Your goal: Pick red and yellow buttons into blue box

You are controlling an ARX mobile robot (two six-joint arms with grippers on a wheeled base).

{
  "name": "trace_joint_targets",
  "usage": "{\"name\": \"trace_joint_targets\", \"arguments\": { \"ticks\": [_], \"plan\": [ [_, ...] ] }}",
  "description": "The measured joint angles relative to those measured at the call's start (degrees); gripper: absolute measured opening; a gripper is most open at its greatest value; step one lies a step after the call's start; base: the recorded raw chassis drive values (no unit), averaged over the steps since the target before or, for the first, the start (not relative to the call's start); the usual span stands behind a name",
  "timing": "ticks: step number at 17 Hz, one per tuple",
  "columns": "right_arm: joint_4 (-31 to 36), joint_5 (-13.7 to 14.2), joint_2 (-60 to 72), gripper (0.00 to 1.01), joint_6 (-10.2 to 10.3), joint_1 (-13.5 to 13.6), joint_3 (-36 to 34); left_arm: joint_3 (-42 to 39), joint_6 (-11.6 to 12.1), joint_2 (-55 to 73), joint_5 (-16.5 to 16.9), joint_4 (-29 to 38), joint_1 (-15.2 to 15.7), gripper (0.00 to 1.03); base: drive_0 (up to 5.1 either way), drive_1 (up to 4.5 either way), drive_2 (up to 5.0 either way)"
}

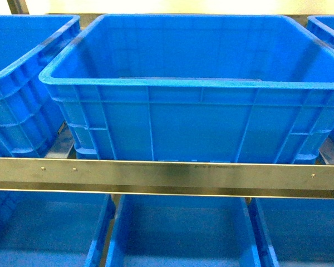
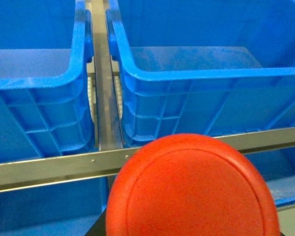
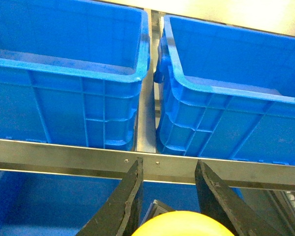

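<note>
The blue box (image 1: pixel 195 83), a deep ribbed crate, stands on the upper shelf straight ahead, and its inside shows nothing in it. Neither gripper appears in the head view. In the left wrist view the red button's cap (image 2: pixel 191 189) fills the lower frame, hanging close to the camera in front of the rail. It hides my left gripper's fingers. The blue box (image 2: pixel 196 73) is ahead on the right there. In the right wrist view my right gripper (image 3: pixel 169 163) holds the yellow button (image 3: pixel 179 225) between its black fingers, with the blue box (image 3: pixel 64 69) ahead on the left.
A metal shelf rail (image 1: pixel 167 177) runs across in front of the crates. More blue crates stand to the left (image 1: pixel 22 83) and right (image 1: pixel 328 25) of the blue box. On the shelf below are several others (image 1: pixel 178 233). Narrow gaps separate the upper crates.
</note>
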Motion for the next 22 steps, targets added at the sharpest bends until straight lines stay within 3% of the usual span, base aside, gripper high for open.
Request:
{"name": "trace_joint_targets", "arguments": {
  "ticks": [7, 15, 18, 20, 22],
  "plan": [
    [-0.15, 0.00, 0.09, 0.30, 0.00, 0.00, 0.00, 0.00, 0.00, 0.28, 0.00, -0.26, 0.00, 0.25, -0.1, 4.21, -4.3],
    [-0.07, -0.02, 0.31, 0.30, 0.00, 0.00, 0.00, 0.00, 0.00, 0.44, 0.00, -0.11, 0.00, 0.25, 0.0, 0.00, 0.0],
    [-0.70, -0.17, 0.59, 0.30, 0.15, 1.86, 0.13, 0.00, 0.00, 0.39, -0.02, -0.09, 0.00, 0.25, 0.0, 0.00, 0.0],
    [-3.87, 0.07, 2.64, 0.30, -0.24, 1.95, 2.73, 0.00, 0.00, 0.39, -0.02, -0.11, 0.00, 0.25, 0.0, 0.00, 0.0],
    [-5.57, -1.53, 6.47, 0.30, -0.31, 2.25, 10.34, 0.00, 0.00, 0.39, 0.00, -0.11, 0.00, 0.25, 0.0, 0.00, 0.0]
  ]
}}
